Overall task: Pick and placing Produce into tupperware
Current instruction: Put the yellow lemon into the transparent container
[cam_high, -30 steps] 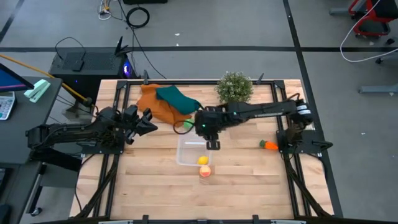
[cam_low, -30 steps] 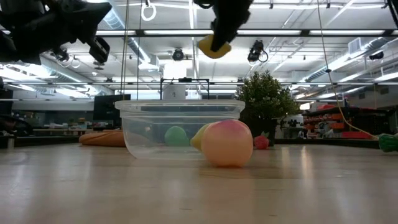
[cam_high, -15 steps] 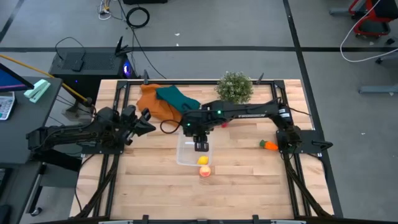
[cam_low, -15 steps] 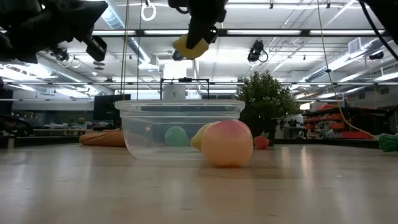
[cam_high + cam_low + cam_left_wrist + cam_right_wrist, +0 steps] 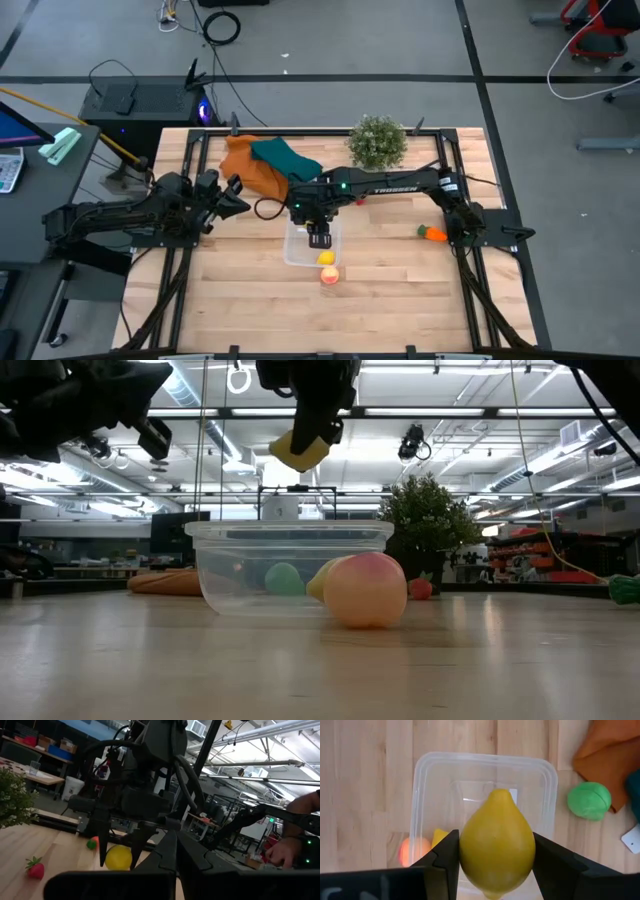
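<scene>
A yellow toy lemon [image 5: 496,851] hangs above the clear tupperware [image 5: 298,250], with my right gripper [image 5: 495,839] shut on it. In the low view the lemon [image 5: 300,448] is well above the tub's rim [image 5: 288,530]. A small yellow piece [image 5: 439,837] lies inside the tub. A peach fruit [image 5: 365,590] rests on the table against the tub's near side. A green fruit [image 5: 589,800] lies beside the orange cloth. An orange carrot [image 5: 432,233] lies at the right. My left gripper [image 5: 237,195] is shut and raised at the table's left. My right gripper pinches the lemon's two bulging sides [image 5: 466,851] between its two fingers [image 5: 444,857]. The fingers slant steeply down from above. The lemon's pointed tip faces away from the wrist, along the fingers. It is lifted clear, over the tub's opening.
Orange and teal cloths [image 5: 262,165] lie at the far left of the tub, and a bushy potted plant [image 5: 377,142] stands at the far edge. A small strawberry [image 5: 35,869] lies on the table. A person's hand [image 5: 280,852] shows beyond the table.
My right gripper has carried the lemon toward the table's left edge and slightly down, from beside the tub's right side to over its opening. Its fingers have stayed shut on the lemon.
</scene>
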Available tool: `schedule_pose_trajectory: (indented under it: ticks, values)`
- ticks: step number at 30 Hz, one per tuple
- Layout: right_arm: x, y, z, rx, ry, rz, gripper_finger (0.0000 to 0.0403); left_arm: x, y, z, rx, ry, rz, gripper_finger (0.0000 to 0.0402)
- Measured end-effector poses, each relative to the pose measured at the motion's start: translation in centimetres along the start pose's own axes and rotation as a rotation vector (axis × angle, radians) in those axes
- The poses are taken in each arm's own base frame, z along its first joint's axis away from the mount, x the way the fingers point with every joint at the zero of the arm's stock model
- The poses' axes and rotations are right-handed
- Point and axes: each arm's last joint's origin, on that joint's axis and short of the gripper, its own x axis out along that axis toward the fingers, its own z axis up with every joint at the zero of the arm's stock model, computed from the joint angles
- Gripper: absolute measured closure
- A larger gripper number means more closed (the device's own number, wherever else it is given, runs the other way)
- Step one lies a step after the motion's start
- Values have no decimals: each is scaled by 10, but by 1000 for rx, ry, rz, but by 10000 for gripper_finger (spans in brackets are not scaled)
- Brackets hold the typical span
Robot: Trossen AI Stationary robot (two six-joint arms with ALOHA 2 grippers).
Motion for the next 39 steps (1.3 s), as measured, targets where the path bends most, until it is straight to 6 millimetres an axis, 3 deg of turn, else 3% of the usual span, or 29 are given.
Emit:
schedule_pose_trajectory:
  ticks: [20,39]
  values:
    - [37,-3,3,32,42,6,245,0,1,-2,3,17,8,387]
    - [70,-4,-14,102,120,0,245,0,1,-2,5,21,-3,383]
